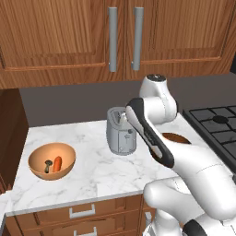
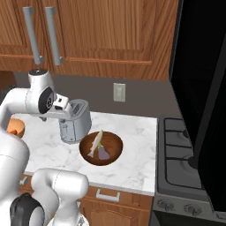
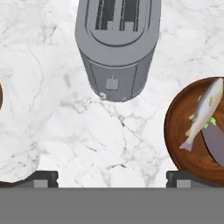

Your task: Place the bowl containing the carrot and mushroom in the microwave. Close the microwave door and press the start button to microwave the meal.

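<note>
The light orange-tan bowl (image 1: pixel 51 160) sits on the marble counter at the left, holding the orange-red carrot (image 1: pixel 57 164) and the dark mushroom (image 1: pixel 47 165). An edge of the bowl (image 2: pixel 16 125) peeks out behind my arm in the right base view. My gripper (image 3: pixel 113 180) points down at bare marble between the toaster and the dark brown bowl, well to the right of the tan bowl. Its fingertips (image 3: pixel 42 178) stand wide apart with nothing between them: open. A tall glossy black panel, seemingly the microwave door (image 2: pixel 201 101), fills the right edge; the microwave's inside is out of view.
A grey toaster (image 1: pixel 120 131) stands mid-counter just beyond the hand. A darker brown bowl (image 2: pixel 101 149) with a fish and purple food lies right of it. The black stove (image 2: pixel 183 159) adjoins the counter on the right. Wooden cabinets (image 1: pixel 69 32) hang above.
</note>
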